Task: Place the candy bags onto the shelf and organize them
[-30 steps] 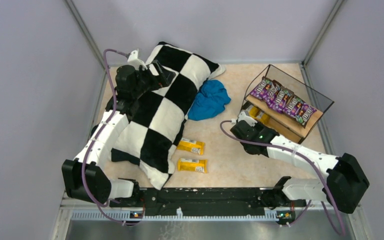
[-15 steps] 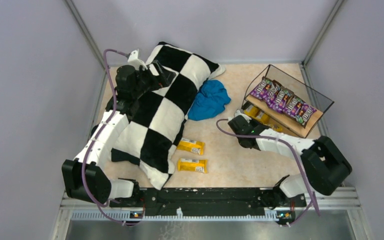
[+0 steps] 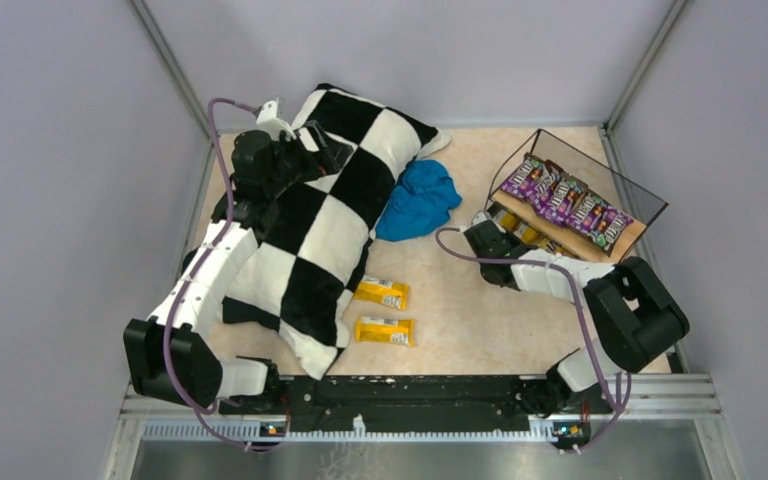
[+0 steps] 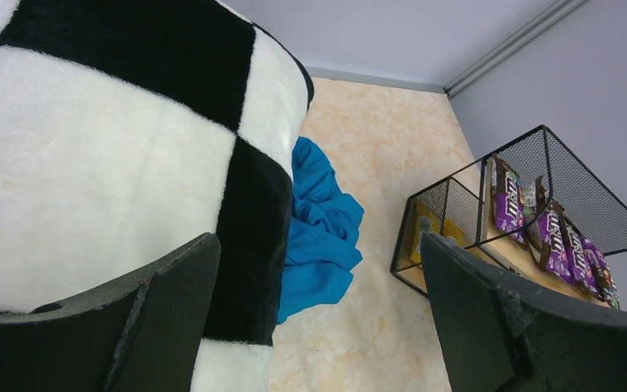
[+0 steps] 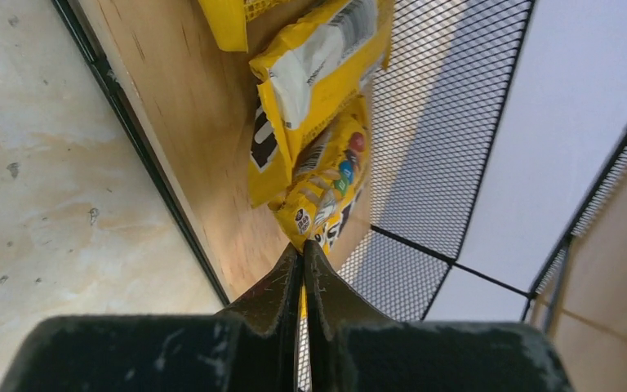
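The right end effector [image 5: 303,255] is pinched tight on the corner of a yellow candy bag [image 5: 324,192] lying on the lower board of the shelf [image 3: 648,206], far right. Purple candy bags [image 3: 565,200] line its top tier. Two loose yellow bags [image 3: 381,292] lie on the table [image 3: 460,300] near the middle. The left end effector [image 4: 318,241] gapes wide over the checkered pillow [image 3: 330,220].

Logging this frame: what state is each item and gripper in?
shelf: upright, partly stocked.
left gripper: open, above the checkered pillow.
right gripper: shut on a yellow candy bag in the lower tier.
purple candy bags: lined up on the top tier.
two loose yellow candy bags: flat on the table, unshelved.
blue cloth: crumpled.
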